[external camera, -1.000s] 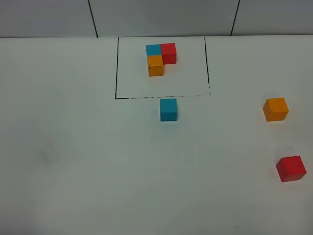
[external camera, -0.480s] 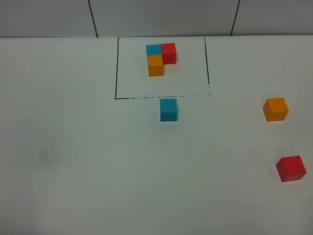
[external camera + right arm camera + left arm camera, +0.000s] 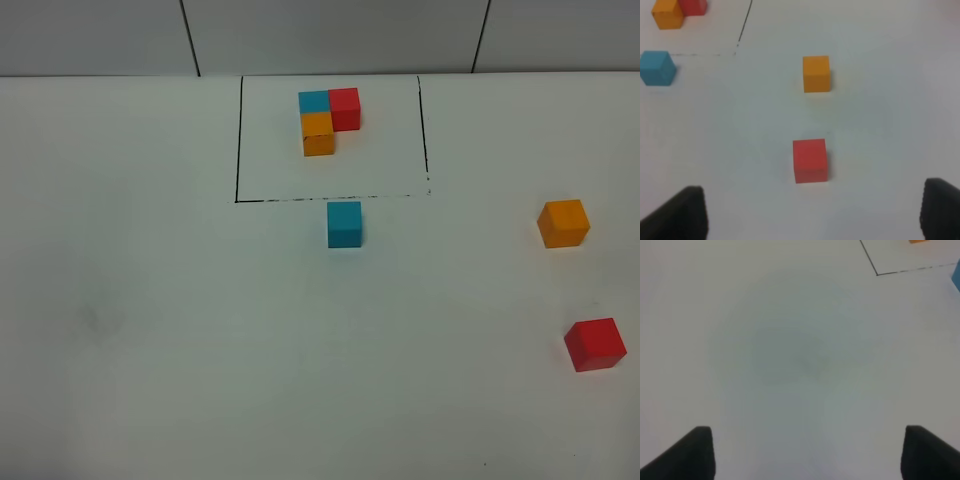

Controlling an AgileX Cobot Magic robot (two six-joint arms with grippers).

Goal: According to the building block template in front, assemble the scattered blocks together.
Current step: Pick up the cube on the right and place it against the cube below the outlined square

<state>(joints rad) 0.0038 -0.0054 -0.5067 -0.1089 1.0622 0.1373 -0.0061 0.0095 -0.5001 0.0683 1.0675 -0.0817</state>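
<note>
Right wrist view first: we see the right gripper (image 3: 814,200) with its jaws set wide apart and nothing between them; only the two dark tips show. The red block (image 3: 810,160) sits just ahead of the gap, roughly centred between the jaws and touching neither. The orange block (image 3: 816,73) lies farther ahead on much the same line, well apart from the red one. Far ahead, and out past the jaw on the robot's left, we find the teal block (image 3: 657,68). It stands just outside the black line (image 3: 237,150) that frames the template (image 3: 328,118). In the template, the blue and red cubes sit side by side and the orange cube sits against the blue one, making an L.

In the left wrist view we see the left gripper (image 3: 807,440) with its jaws also spread wide and gripping nothing. Bare white table (image 3: 790,355) fills the gap and the space ahead. A corner of the line shows far ahead, beyond the jaw on the robot's right.
</note>
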